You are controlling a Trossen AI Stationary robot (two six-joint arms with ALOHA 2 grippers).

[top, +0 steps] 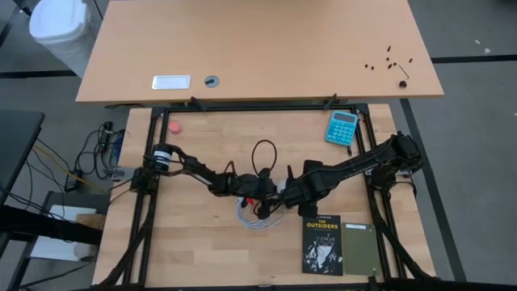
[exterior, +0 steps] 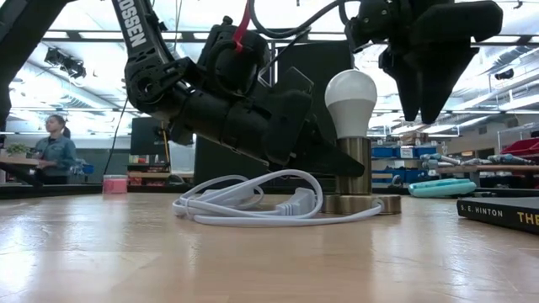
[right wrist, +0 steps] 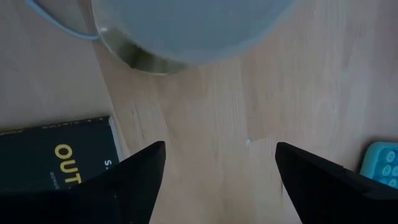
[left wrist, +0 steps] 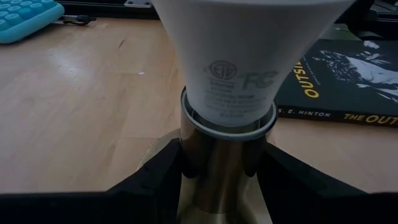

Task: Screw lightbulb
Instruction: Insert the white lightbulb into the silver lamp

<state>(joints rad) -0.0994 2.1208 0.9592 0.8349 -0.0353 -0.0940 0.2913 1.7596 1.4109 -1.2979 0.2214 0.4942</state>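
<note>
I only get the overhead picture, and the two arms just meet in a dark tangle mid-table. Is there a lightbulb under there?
Observer: Yes. The low view shows the lightbulb standing upright in a brass socket.
Operator: Is anything holding it?
Observer: The left gripper clamps the socket's stem, below the bulb.
Operator: And the other arm?
Observer: The right gripper is open, beside the bulb and not touching it.

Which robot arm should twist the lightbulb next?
Probably the right. Its open tool hangs just beside the lightbulb, free to grip and turn. The left tool is clamped around the brass socket, bracing it.
</note>
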